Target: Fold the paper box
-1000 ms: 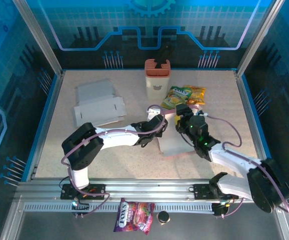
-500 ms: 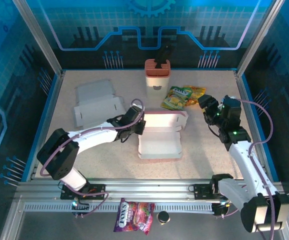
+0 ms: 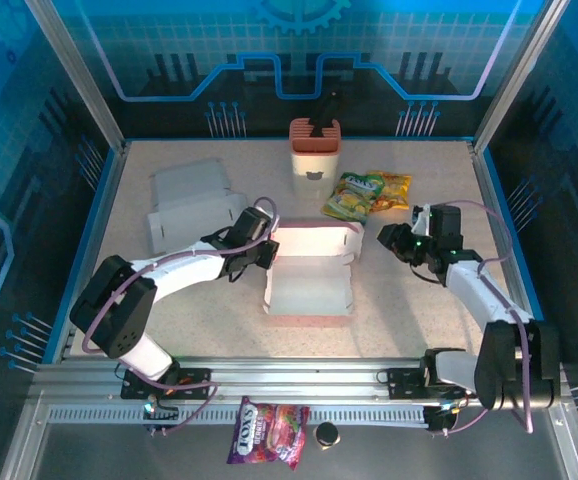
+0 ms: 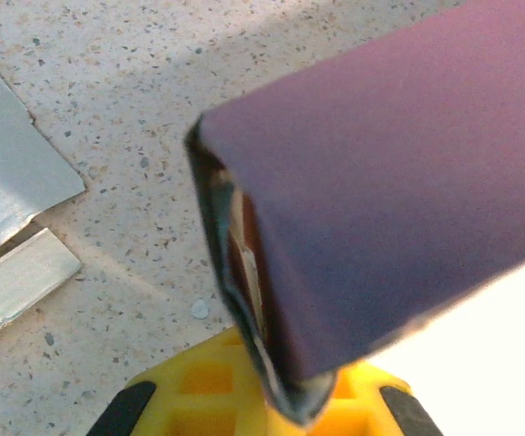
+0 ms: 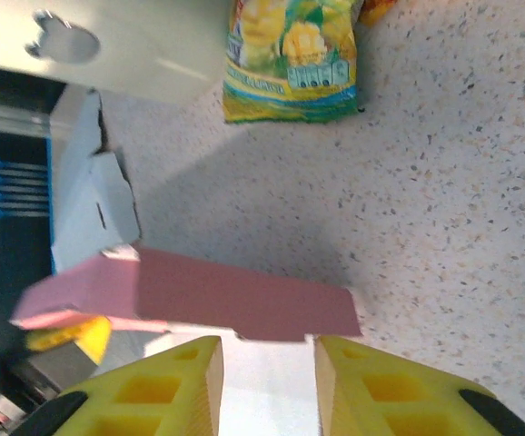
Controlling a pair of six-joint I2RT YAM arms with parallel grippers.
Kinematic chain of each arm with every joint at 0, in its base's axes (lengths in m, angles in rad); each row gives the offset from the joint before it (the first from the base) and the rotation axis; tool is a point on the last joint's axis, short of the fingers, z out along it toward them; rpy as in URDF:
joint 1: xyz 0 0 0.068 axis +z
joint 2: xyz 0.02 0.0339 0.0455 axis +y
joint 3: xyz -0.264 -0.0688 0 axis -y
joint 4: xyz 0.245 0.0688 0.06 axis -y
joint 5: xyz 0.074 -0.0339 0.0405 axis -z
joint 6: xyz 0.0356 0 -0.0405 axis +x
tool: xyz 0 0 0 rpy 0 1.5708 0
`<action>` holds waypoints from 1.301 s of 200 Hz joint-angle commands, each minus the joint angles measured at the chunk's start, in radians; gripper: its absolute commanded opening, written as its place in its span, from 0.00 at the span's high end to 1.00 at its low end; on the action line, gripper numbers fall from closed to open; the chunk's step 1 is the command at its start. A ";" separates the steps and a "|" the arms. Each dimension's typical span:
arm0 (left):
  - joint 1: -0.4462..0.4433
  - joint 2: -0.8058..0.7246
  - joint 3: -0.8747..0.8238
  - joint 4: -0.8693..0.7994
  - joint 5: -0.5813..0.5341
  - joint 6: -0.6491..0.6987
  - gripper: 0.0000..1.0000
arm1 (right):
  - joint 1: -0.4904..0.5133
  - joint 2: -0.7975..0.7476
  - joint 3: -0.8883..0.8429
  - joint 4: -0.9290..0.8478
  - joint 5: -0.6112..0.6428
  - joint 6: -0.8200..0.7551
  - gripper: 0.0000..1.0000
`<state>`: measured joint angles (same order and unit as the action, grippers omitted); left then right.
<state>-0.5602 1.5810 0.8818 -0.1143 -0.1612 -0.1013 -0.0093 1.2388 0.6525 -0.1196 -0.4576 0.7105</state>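
Observation:
The pink paper box [image 3: 309, 288] lies open at the table's middle, white inside up, with its back flap [image 3: 314, 240] standing. My left gripper [image 3: 266, 252] is shut on the box's left wall. In the left wrist view that wall [image 4: 390, 200] is pinched edge-on between the yellow fingers [image 4: 199, 400] of the left gripper [image 4: 285, 400]. My right gripper [image 3: 387, 240] hovers just right of the box, apart from it, jaws open. In the right wrist view the right gripper [image 5: 267, 381] faces the pink flap [image 5: 235, 300] with nothing between its fingers.
Flat white cardboard [image 3: 194, 205] lies at the back left, and its edge [image 4: 8, 182] is near the left gripper. An orange-topped holder [image 3: 315, 160] stands at the back centre, with snack bags [image 3: 364, 193] [image 5: 290, 59] beside it. Another snack bag [image 3: 269, 432] lies off the table in front.
The left gripper drew the box leftward, and the box now lies open. The right arm pulled away to the right, then came back toward the box's right end with its jaws narrower.

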 commanded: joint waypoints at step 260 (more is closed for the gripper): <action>0.206 0.326 0.410 -0.409 0.285 0.211 1.00 | 0.063 0.494 0.359 -0.002 -0.239 -0.409 0.54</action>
<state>-0.3687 1.8557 1.2881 -0.4442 0.1165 0.0601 0.0395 1.7042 0.9718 -0.1120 -0.6201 0.3641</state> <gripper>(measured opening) 0.055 0.459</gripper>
